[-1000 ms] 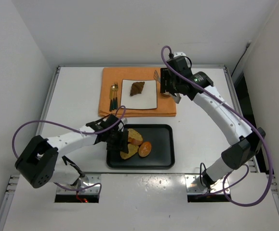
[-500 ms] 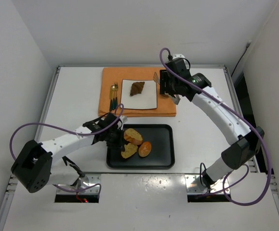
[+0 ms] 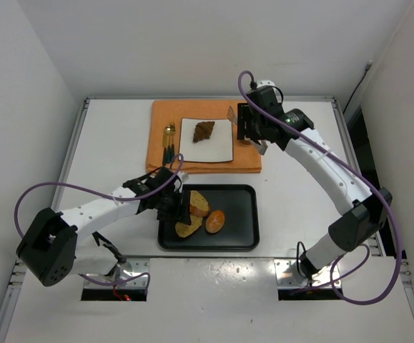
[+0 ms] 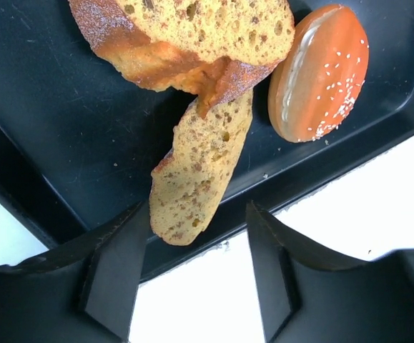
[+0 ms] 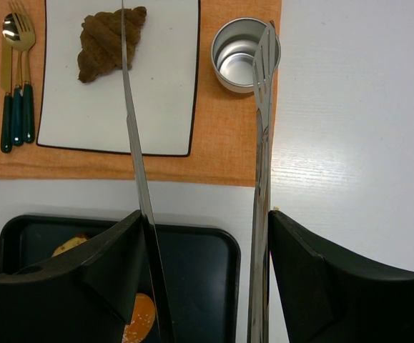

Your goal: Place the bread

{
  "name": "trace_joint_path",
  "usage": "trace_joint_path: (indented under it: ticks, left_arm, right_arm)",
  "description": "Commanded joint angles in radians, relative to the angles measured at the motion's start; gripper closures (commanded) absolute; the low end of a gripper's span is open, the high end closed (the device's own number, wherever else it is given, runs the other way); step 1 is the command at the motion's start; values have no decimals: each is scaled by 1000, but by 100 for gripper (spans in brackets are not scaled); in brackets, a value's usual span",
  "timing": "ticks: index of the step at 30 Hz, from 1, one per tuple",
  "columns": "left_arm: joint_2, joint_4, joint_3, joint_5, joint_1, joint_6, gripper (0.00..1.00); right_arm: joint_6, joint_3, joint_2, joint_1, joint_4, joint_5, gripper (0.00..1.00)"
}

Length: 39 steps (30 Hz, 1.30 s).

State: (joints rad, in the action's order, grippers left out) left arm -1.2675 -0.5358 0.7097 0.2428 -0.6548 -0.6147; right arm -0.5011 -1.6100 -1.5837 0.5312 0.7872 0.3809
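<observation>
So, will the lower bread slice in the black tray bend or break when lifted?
Probably stiff: the bread slice looks toasted, with a crust. Likely light, as its crumb is full of holes. It may crumble if squeezed; crumbs lie on the tray.

A placemat (image 3: 246, 163) lies at the far edge of the table (image 3: 299, 179), about midway along it. A plate (image 3: 221, 146) sits in the middle of the mat with a croissant (image 3: 204, 131) on it. Cutlery (image 3: 169, 143) lies to the plate's left and a cup (image 5: 244, 53) stands at the mat's right edge. In front of the mat, toward the table's near edge, sits a tray (image 3: 242, 229). In its left half two bread slices (image 3: 189, 228) overlap, and a bun (image 3: 215, 221) lies just right of them.
</observation>
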Motion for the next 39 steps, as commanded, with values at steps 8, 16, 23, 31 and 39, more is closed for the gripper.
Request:
trace_joint_path:
  ticks: [8, 16, 23, 31, 39]
  left_arm:
    - [49, -66, 105, -65, 3, 3, 25]
    - [163, -183, 139, -284, 154, -83, 25]
    - [226, -148, 128, -140, 474, -56, 14]
    - [163, -148, 155, -96, 483, 10, 12]
    - [163, -148, 146, -105, 512, 0, 12]
  right_arm:
    - [-7, -1, 14, -7, -52, -5, 32]
    - [-7, -1, 14, -7, -52, 4, 32]
    - [-7, 18, 24, -16, -52, -45, 32]
    - [52, 71, 14, 16, -29, -324, 33]
    - [145, 195, 79, 134, 113, -540, 33]
